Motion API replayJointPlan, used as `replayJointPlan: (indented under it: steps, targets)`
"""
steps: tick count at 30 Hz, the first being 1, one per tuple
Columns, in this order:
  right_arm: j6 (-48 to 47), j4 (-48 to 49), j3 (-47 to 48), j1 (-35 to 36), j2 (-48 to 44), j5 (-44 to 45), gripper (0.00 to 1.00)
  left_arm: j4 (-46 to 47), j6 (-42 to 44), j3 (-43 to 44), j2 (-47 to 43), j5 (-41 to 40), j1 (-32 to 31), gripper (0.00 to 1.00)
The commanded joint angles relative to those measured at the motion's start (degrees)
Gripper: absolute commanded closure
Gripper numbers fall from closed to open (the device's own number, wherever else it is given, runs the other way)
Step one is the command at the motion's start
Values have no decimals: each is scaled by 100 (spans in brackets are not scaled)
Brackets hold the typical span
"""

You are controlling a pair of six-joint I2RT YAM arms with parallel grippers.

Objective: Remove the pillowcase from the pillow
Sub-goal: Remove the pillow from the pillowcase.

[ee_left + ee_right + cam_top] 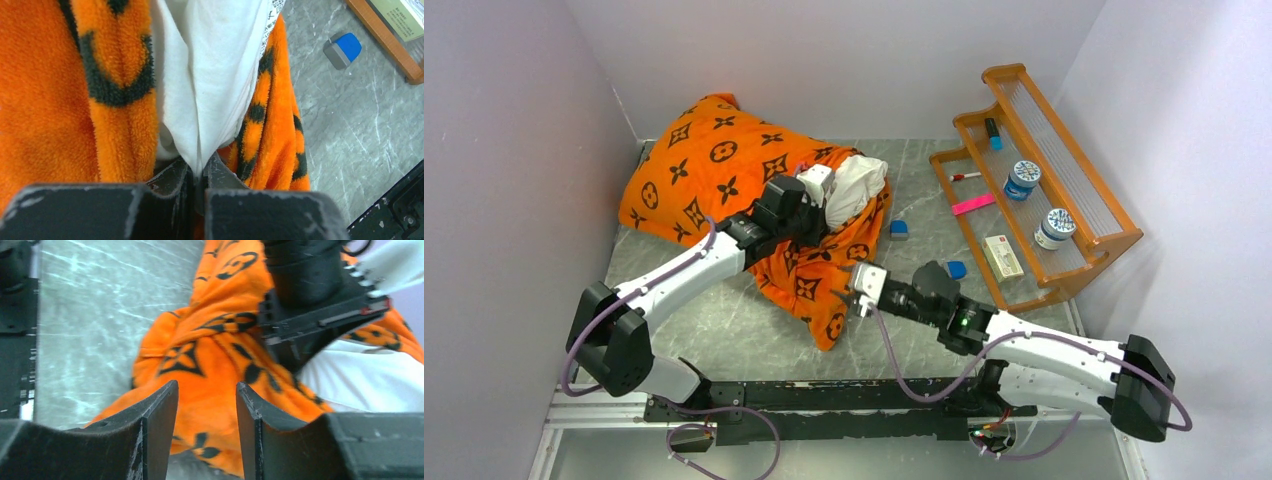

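Note:
The orange pillowcase (714, 165) with dark brown motifs lies at the back left, its open end bunched toward the middle. The white pillow (856, 187) pokes out of that open end. My left gripper (821, 203) is shut on a pinch of the white pillow (210, 75), with orange pillowcase (60, 100) on both sides of it. My right gripper (856, 292) is open and empty, just right of the pillowcase's hanging flap (819, 295). In the right wrist view the orange fabric (210, 355) lies beyond the open right gripper (207, 390), and the left arm's gripper (320, 305) shows above.
A wooden rack (1034, 190) at the right holds two round tins, a pink strip, a marker and a small box. Two small blue-and-grey blocks (900, 230) (956, 269) lie on the grey table (724, 330). White walls close in at the left, back and right.

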Motion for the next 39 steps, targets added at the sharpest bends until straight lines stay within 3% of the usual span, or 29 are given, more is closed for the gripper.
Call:
replayJointPlan:
  steps: [1, 12, 17, 32, 39]
  targets:
    - [-30, 8, 524, -784, 322, -936, 50, 325, 475, 68, -348, -211, -5, 95]
    - [-488, -68, 1271, -1507, 1525, -2168, 39, 301, 531, 73, -428, -98, -57, 95]
    - [-577, 66, 1356, -1699, 1901, -2369, 38, 320, 545, 53, -492, -68, -57, 95]
    - [-425, 594, 1706, -1962, 2472, -2597, 44, 323, 511, 61, -476, 109, -62, 95]
    - [-457, 185, 1747, -1980, 2605, -2708, 57, 305, 527, 66, -495, 12, -62, 95]
